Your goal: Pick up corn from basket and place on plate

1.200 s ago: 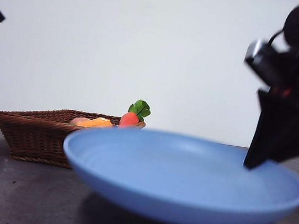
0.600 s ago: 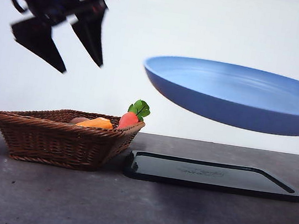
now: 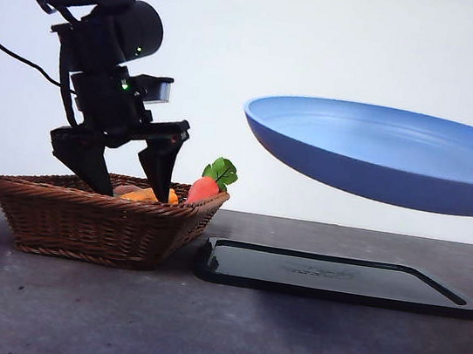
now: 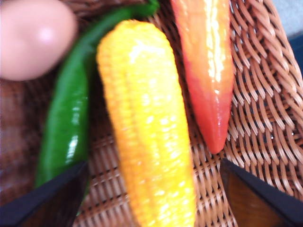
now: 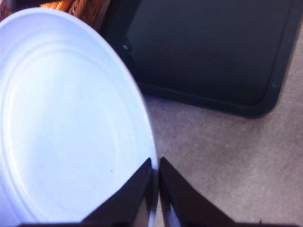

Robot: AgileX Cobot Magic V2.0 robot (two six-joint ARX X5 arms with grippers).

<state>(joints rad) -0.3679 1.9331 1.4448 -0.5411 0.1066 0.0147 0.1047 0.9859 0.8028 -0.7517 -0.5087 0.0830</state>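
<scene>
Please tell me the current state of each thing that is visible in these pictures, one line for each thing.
left gripper: open, lowered into the basket, jaws either side of the corn.
right gripper: shut on the plate's rim.
plate: held in the air above the black tray, empty.
corn: lying in the basket, not gripped.
basket: on the table, holding corn, carrot, green pepper, peach-pink item.
black tray: flat on the table.

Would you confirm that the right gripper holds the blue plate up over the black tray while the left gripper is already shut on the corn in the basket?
Not quite: the left gripper is open, its jaws either side of the corn, as the left wrist view shows. The rest is right.
</scene>
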